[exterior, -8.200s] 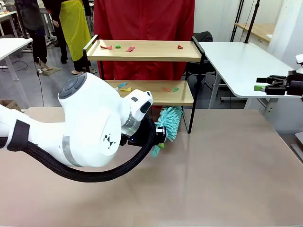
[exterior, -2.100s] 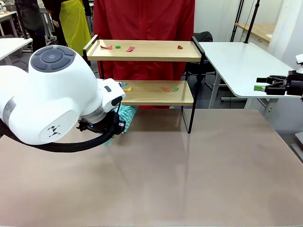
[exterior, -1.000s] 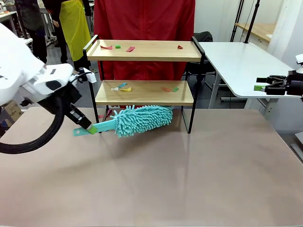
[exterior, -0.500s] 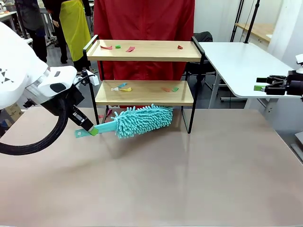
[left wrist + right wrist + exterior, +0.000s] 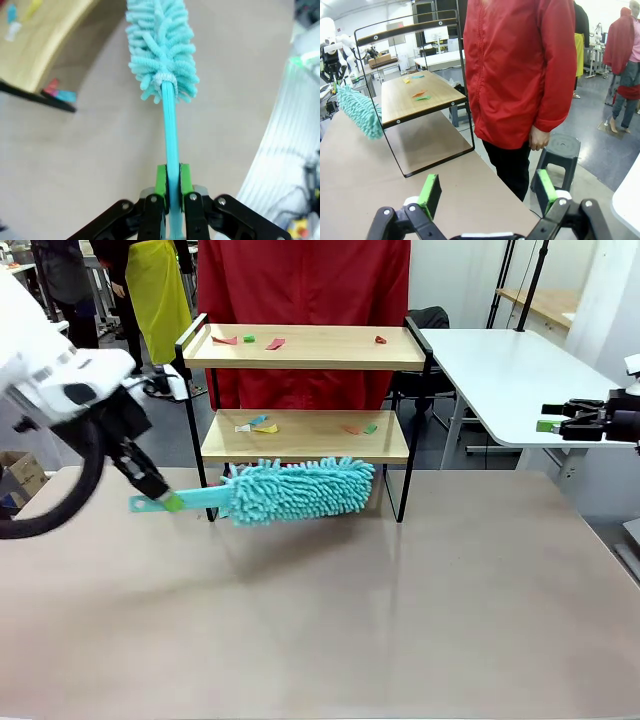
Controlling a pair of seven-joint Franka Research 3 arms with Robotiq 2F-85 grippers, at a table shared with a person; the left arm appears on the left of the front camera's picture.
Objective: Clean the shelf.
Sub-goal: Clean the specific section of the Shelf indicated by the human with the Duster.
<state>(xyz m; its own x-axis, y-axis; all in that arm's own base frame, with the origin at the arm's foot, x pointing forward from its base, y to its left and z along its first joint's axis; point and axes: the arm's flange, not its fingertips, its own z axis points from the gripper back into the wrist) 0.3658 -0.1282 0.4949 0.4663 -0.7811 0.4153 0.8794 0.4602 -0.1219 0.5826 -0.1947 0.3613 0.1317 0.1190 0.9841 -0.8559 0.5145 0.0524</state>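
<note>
Front view: since half a second ago the left gripper (image 5: 170, 502) has drawn leftward and upward, levelling the duster (image 5: 298, 490). Its shaggy teal head now lies before the lower wooden board of the black-framed shelf (image 5: 300, 347) at the desk's (image 5: 400, 600) far edge. Green pads (image 5: 160, 176) pinch its slim smooth handle (image 5: 171, 125). The right gripper (image 5: 485, 192) gapes wide, empty.

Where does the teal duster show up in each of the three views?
Front view: duster centre-left, in front of the shelf, handle in the left claw.
Left wrist view: duster head top centre.
Right wrist view: duster at left edge, beside the shelf.
Shared landmark: the shelf's wooden boards.
</note>
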